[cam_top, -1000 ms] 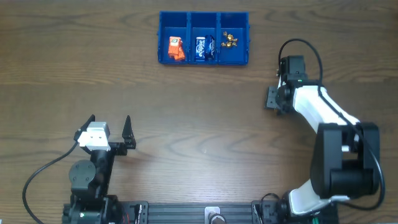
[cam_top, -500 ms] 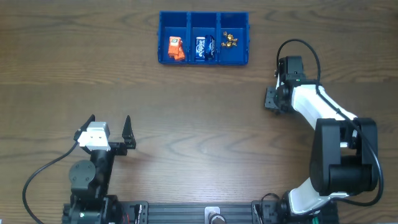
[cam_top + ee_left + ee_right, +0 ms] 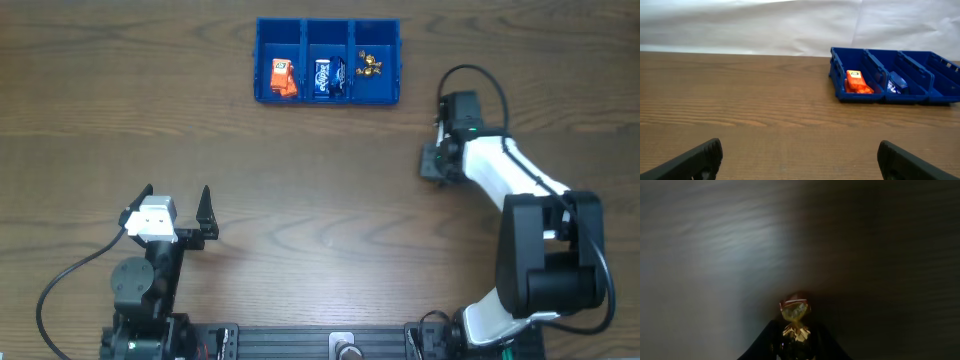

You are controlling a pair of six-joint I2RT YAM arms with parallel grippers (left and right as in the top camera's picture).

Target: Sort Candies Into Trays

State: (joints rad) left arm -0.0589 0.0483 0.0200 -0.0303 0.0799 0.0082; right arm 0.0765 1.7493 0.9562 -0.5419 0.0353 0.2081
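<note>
A gold-wrapped candy (image 3: 795, 314) sits pinched between the clenched fingers of the right gripper (image 3: 432, 160), above the desk (image 3: 320, 200) and to the right of the blue tray (image 3: 328, 99). The left gripper (image 3: 177, 191) is released, its fingers spread.

The tray (image 3: 327, 100) is deep blue, holding an orange candy (image 3: 283, 78), a blue-and-white candy (image 3: 329, 76) and gold candies (image 3: 372, 65). The table (image 3: 300, 180) is brown with wood grain. A gold-wrapped candy (image 3: 795, 313) glints against the black right gripper (image 3: 795, 326).

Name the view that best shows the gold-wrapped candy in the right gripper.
Right wrist view: the gold-wrapped candy sits pinched between the right gripper's fingers. In the top view the gripper hides it; the left wrist view faces the blue tray.
</note>
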